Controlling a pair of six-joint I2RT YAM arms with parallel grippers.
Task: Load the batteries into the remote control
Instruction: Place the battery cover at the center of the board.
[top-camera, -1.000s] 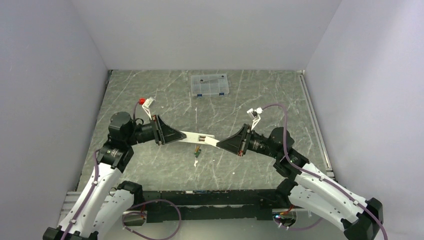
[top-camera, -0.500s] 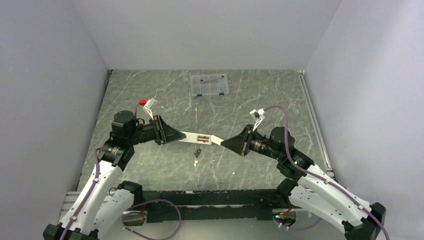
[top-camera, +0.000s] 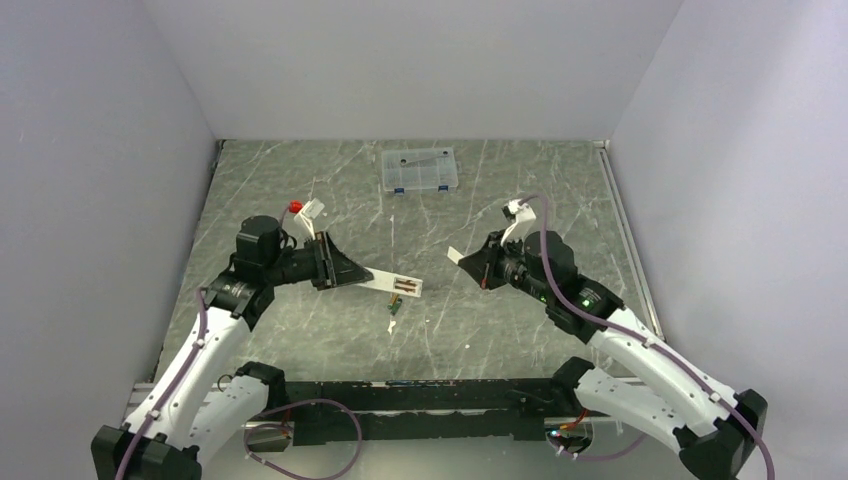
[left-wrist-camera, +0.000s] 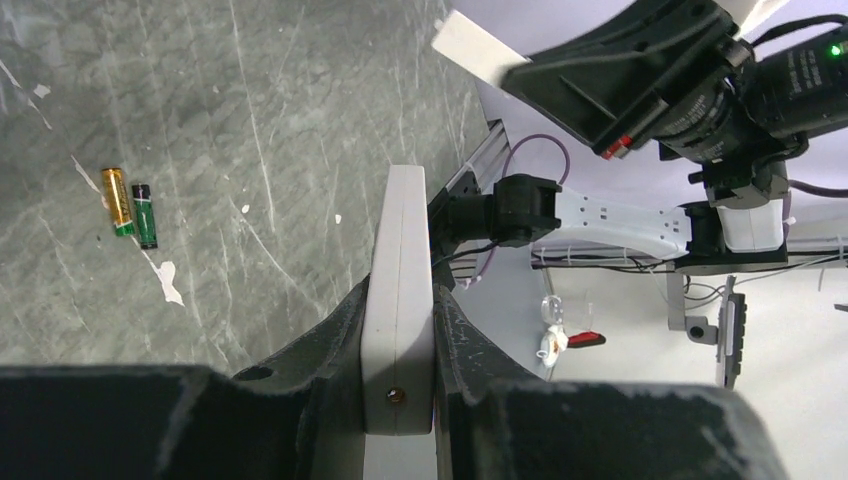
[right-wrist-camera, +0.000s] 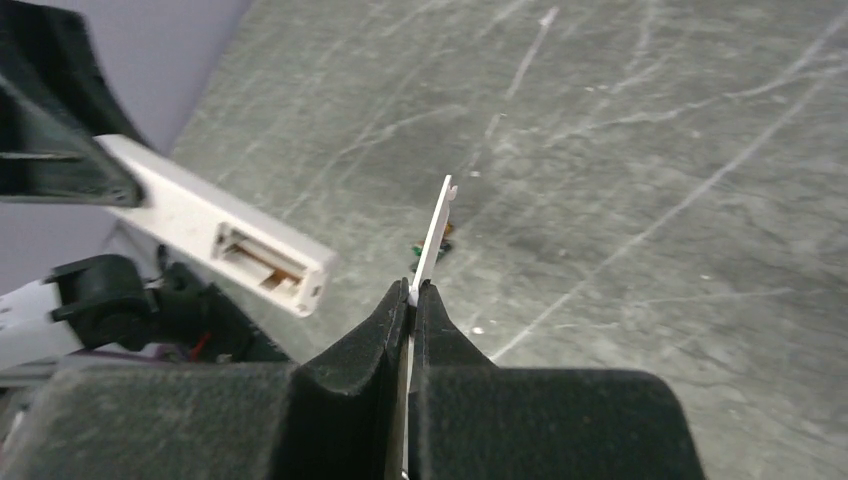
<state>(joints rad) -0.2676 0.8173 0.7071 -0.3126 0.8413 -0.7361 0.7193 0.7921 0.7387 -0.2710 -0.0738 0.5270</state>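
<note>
Overhead, you can see the left gripper (top-camera: 352, 273) pinching one end of the remote control (top-camera: 390, 284). The remote reaches out toward the middle of the table (top-camera: 300, 340) with its open battery compartment (top-camera: 405, 288) turned upward. The batteries (top-camera: 395, 307) lie on the table just below the remote's free end, close together. Your right gripper (top-camera: 476, 262) is off to the right of the remote and not touching it. Its jaws are pressed together on a small flat white cover piece (top-camera: 455, 255). A clear compartment box (top-camera: 420, 170) sits near the far edge, well apart from both arms.

From the left wrist you see the remote edge-on. It runs straight out between the two fingers, which clamp its broad faces. The batteries rest on the table to the left, one copper-orange and one dark black-green, parallel and just beside each other. At the upper right the other gripper holds the white cover, which juts out past its fingertips.

From the right wrist the fingers are shut tight on the thin cover, which stands edge-on above the fingertips. The remote shows at the left, lifted off the table, with its recess facing you. The batteries are mostly hidden behind the cover; only a bit of green and orange peeks out on the table beyond it.
</note>
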